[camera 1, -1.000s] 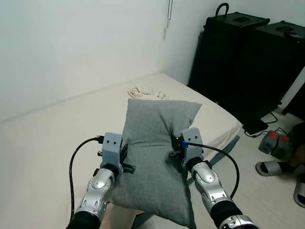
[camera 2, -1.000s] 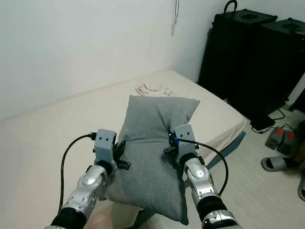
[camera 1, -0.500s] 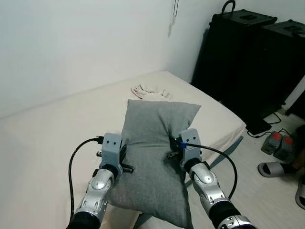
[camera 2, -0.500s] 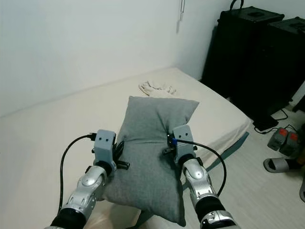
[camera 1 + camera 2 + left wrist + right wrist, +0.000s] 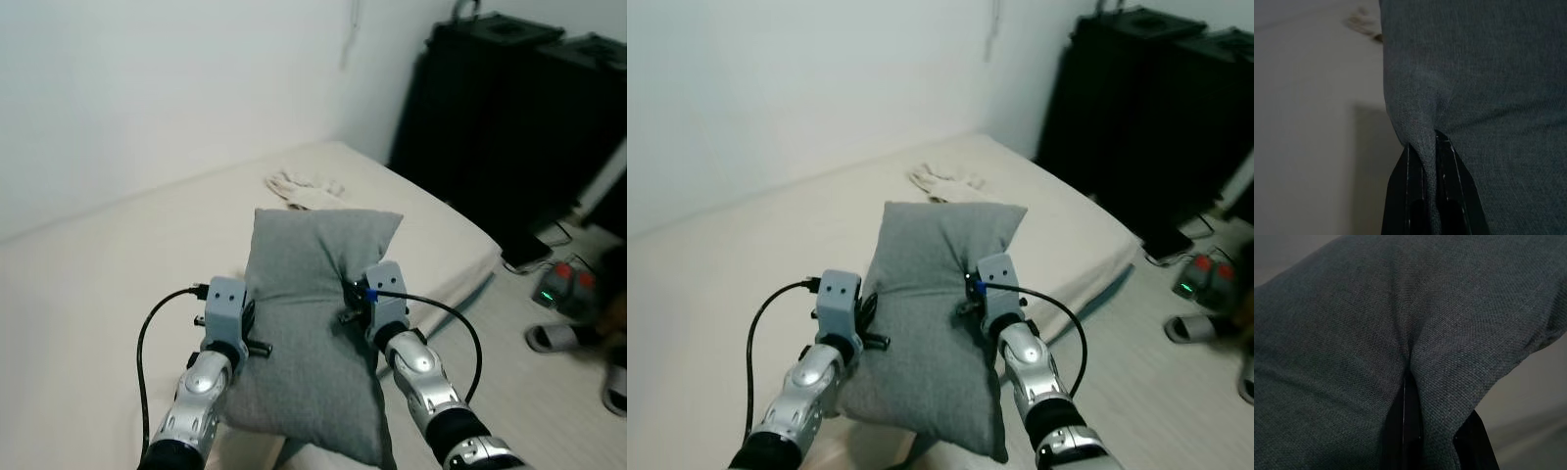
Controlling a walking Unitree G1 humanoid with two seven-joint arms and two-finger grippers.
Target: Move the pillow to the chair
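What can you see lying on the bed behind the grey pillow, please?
Beyond the grey pillow, held up by the left gripper and right gripper, a crumpled pale cloth lies on the bed. The mattress directly behind the pillow is hidden.

Changes noted against a second ago:

- Whole head view shifted and gone slightly blurred: camera movement, not movement of the furnishings.
- Rectangular grey fabric pillow (image 5: 312, 328): sits a little lower and further left in the head views.
- Left gripper (image 5: 1429, 147) and right gripper (image 5: 1409, 377): shifted in view together with the pillow.
- Two grey-and-red box-shaped devices on the floor (image 5: 561, 284): a green light now shows on the nearer one.
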